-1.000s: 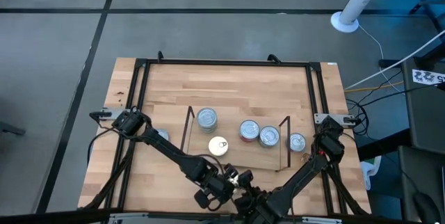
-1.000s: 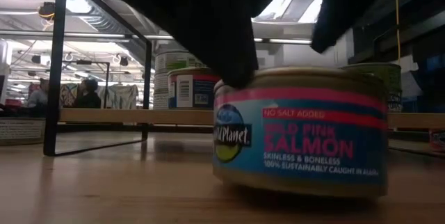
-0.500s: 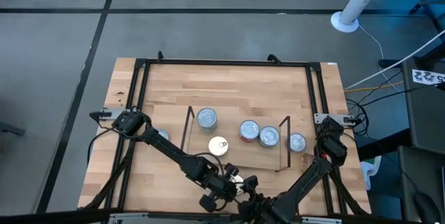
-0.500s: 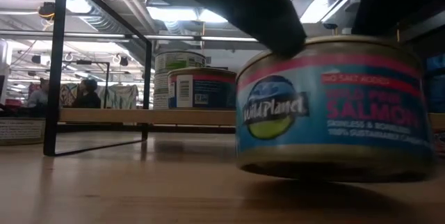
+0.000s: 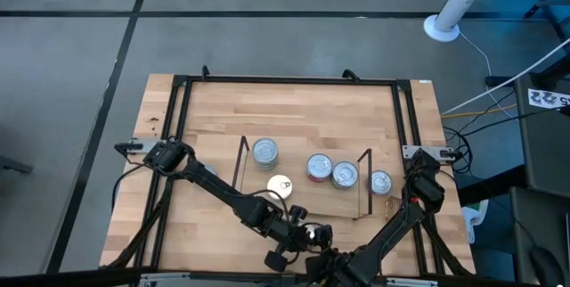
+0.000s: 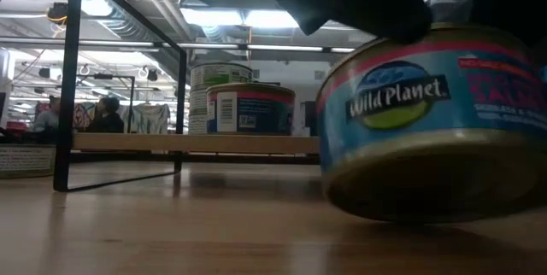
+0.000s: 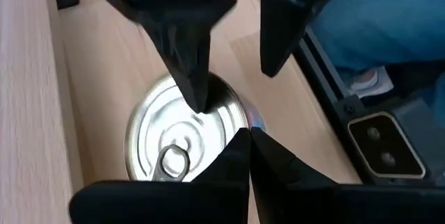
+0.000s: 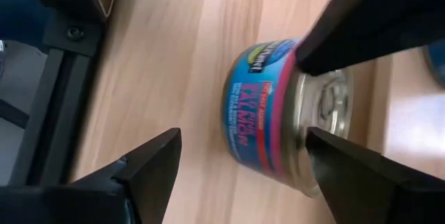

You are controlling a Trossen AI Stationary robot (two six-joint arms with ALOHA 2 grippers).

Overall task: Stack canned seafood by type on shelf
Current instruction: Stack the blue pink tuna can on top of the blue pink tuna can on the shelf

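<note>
A blue-and-pink salmon tin (image 6: 427, 121) with a silver pull-tab top (image 7: 174, 140) stands tilted on the wooden table near its front edge. My left gripper (image 7: 247, 140) is shut, its tip at the tin's top rim. My right gripper (image 8: 243, 137) is open around the tin. One of its fingers (image 7: 195, 85) is over the lid and the other (image 8: 149, 172) is off the tin's side, apart from it. In the high view both grippers (image 5: 303, 238) hide the tin. The shelf (image 5: 294, 158) behind holds several tins, one gold-topped (image 5: 280, 186). My left gripper presses its shut fingertips on the tin's top rim (image 8: 299, 60), above the logo side, slanting down from the table's left. The tin is tilted under it, its underside (image 6: 427, 194) partly showing. My right gripper has one fingertip over the lid (image 7: 198, 106); whether it touches I cannot tell.
One tin (image 5: 380, 181) stands on the table just right of the shelf's black wire upright (image 5: 363, 184); another (image 5: 207, 173) lies under my left arm. The table's black frame rail (image 8: 62, 64) runs close by at the front edge.
The salmon tin has slid toward the table's right edge and tipped from flat to tilted, its underside now showing. My left gripper has rolled at the wrist and stayed on the tin's top rim. My right gripper has rolled too, still open.
</note>
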